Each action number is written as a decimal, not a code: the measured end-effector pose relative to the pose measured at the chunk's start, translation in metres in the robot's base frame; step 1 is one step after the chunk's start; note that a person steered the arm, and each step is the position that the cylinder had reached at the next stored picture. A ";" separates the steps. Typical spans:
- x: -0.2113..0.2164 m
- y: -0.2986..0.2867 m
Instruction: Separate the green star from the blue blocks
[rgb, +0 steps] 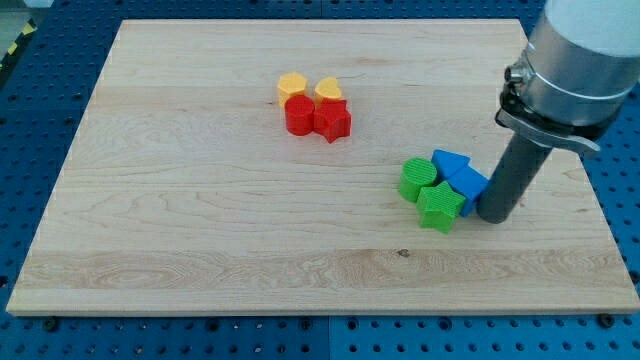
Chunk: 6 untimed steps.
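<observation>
Lying on the wooden table (200, 200), the blocks form two clusters, and no writing, label or container shows anywhere in the view. Toward the view's top, left of centre, a yellow block (292, 86) with a rounded many-sided outline and a yellow block with a heart-like outline (328, 89) sit just above a red round block (299, 115) and a red star (333, 120), all four touching or nearly so. Farther to the view's right, a green round block (417, 179) touches the green star (439, 207), which lies just below it. A blue triangle-like block (449, 163) and a second blue block (469, 186) press against the green pair on the right. My tip (494, 217) rests on the table touching the right side of that second blue block, just right of the green star. I carry no claw, so I cannot tell any state for one.
</observation>
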<state>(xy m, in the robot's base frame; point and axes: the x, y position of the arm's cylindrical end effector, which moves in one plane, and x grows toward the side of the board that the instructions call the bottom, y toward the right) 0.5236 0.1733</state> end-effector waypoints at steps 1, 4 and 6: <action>-0.016 -0.001; 0.023 -0.052; 0.040 -0.043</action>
<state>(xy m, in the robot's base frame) 0.5637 0.1306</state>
